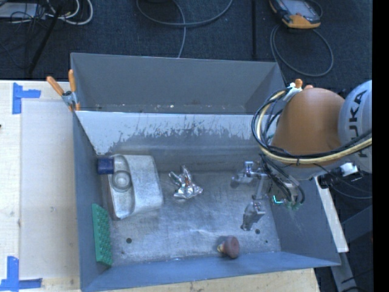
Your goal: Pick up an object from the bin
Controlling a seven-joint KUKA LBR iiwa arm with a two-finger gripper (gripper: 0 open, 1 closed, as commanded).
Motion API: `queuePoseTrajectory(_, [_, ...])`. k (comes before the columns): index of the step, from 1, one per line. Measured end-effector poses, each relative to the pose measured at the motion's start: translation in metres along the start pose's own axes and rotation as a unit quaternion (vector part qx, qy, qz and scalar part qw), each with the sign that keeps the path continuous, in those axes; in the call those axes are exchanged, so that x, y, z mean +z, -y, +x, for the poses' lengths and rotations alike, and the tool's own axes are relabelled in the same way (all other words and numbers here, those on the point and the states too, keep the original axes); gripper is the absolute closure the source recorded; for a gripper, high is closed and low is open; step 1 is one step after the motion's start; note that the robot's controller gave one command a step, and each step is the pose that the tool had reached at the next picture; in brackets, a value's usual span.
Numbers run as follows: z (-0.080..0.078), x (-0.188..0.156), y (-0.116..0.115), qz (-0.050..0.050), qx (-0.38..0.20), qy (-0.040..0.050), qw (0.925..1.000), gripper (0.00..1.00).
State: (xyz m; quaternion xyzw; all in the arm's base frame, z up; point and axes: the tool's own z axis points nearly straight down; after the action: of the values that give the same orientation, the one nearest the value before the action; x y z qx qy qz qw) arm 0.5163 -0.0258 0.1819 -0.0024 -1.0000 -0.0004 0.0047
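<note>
One gripper [250,194] hangs open low over the right side of the bin [182,90], with bare floor between its jaws and nothing held. Nearest is a brown lump [229,246] by the near wall. A silvery crumpled piece [185,185] lies mid-floor, and a grey bottle [124,184] and green mesh [102,233] lie far left. The step looks like the approach, with no thing yet straddled. Next the gripper likely has to centre over one thing, lower, then close.
</note>
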Motion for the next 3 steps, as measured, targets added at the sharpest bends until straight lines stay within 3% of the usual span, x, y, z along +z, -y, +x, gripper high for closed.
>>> queuePoseTrajectory(1, [-0.024, 0.027, 0.023, 0.001, -0.214, 0.0041, 0.9769, 0.0])
queuePoseTrajectory(2, [0.043, 0.095, -0.001, 0.002, -0.266, 0.0106, 0.9638, 0.0])
queuePoseTrajectory(3, [0.046, 0.095, -0.001, 0.001, -0.267, 0.0044, 0.9636, 1.0])
